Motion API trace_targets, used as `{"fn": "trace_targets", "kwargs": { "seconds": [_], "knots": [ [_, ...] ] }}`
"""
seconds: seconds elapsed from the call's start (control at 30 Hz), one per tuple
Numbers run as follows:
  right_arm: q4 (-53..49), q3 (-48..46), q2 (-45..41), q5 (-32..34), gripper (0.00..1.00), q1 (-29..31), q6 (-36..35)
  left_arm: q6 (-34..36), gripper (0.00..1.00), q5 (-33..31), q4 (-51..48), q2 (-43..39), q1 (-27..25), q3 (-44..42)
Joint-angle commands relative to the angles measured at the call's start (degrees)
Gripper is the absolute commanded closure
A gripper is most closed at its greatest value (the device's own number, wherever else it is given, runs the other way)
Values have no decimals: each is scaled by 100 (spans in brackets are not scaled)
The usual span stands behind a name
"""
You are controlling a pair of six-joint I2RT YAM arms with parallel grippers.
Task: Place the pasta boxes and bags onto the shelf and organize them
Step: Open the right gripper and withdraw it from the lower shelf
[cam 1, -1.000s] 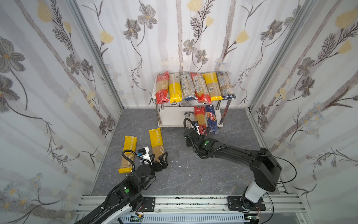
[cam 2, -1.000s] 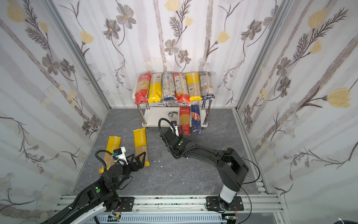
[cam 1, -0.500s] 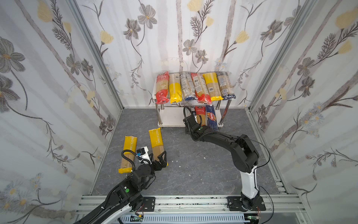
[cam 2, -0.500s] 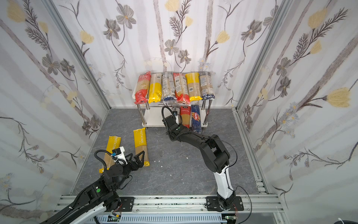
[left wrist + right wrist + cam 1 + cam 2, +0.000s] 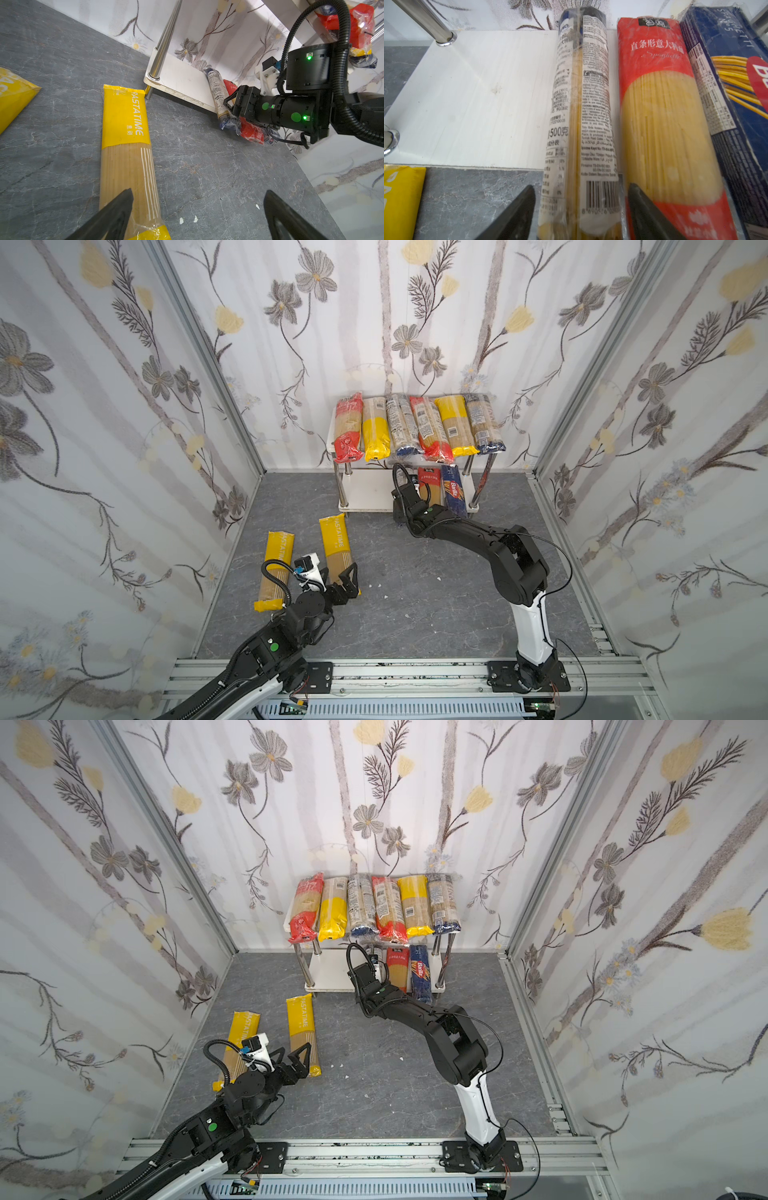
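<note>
Overall, the two-tier shelf [image 5: 365, 491] stands against the far wall on the grey bench [image 5: 415, 572]. Upper tier: a row of six spaghetti packs [image 5: 424, 427] laid side by side, their near ends overhanging the board. Lower tier, right half: a white-labelled pack [image 5: 581, 104], a red pack [image 5: 658, 104] and the dark blue Barilla box [image 5: 737, 108], lying lengthwise side by side, with near ends projecting past the board's near edge. The right gripper [image 5: 581, 186] reaches to the lower tier, its jaws spread and straddling the near end of the white-labelled pack, a narrow gap showing on each side. Two yellow packs lie on the bench to the near left. The right yellow pack [image 5: 336, 547] has its far end just beside the shelf's near left leg, and the left yellow pack [image 5: 276, 568] lies apart from it. The left gripper [image 5: 198, 193] hovers at the near end of the right yellow pack, jaws spread wide and holding nothing.
</note>
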Motion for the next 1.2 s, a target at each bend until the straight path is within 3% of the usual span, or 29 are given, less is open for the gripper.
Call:
{"fn": "trace_targets", "kwargs": {
  "seconds": [0.0,0.2,0.43,0.8,1.17],
  "knots": [
    [179,-153,-178,-49,13,16,53,-52,0,-66,176,-26,-4,-13],
    [631,-1034,-910,-480,5,150,81,-198,0,-13,160,-39,-2,-69],
    [448,-1701,-1596,-287,3,807,122,-410,0,378,151,402,-37,-121],
    [87,-3037,-3066,20,0,1761,484,-960,0,-377,118,730,-473,-315],
    [241,-4692,-5024,-213,0,2171,815,-1493,0,-955,101,2467,-1221,357]
  ]
}}
